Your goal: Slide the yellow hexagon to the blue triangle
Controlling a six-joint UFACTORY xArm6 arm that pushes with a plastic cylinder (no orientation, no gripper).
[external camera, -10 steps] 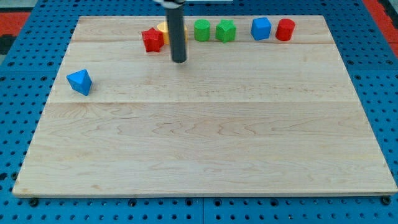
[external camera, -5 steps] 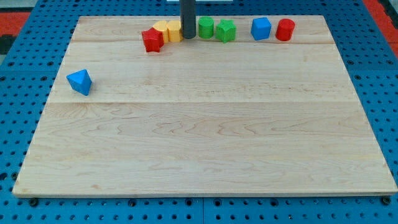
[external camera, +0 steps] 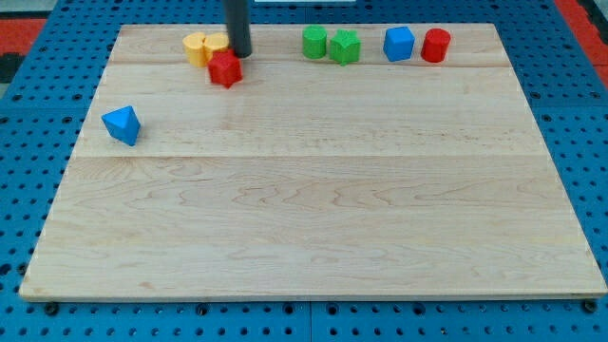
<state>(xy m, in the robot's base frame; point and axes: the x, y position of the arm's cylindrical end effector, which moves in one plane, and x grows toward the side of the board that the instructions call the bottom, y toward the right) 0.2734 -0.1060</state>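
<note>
The yellow hexagon point(external camera: 197, 47) lies near the board's top edge, left of centre, touching a second yellow block point(external camera: 218, 45) on its left. My tip point(external camera: 238, 53) stands just right of the hexagon, against it. A red block point(external camera: 226, 68) sits just below the yellow pair and below-left of my tip. The blue triangle point(external camera: 122, 124) lies far to the lower left, near the board's left edge, well apart from the hexagon.
Along the top edge to the right stand a green cylinder point(external camera: 313, 43), a green block point(external camera: 345, 47), a blue block point(external camera: 399, 43) and a red cylinder point(external camera: 436, 45). The wooden board point(external camera: 313, 209) rests on a blue pegboard.
My tip went up to the top row, then swept left. The two yellow blocks slid left along the top edge and the red block shifted slightly down and now sits below them.
</note>
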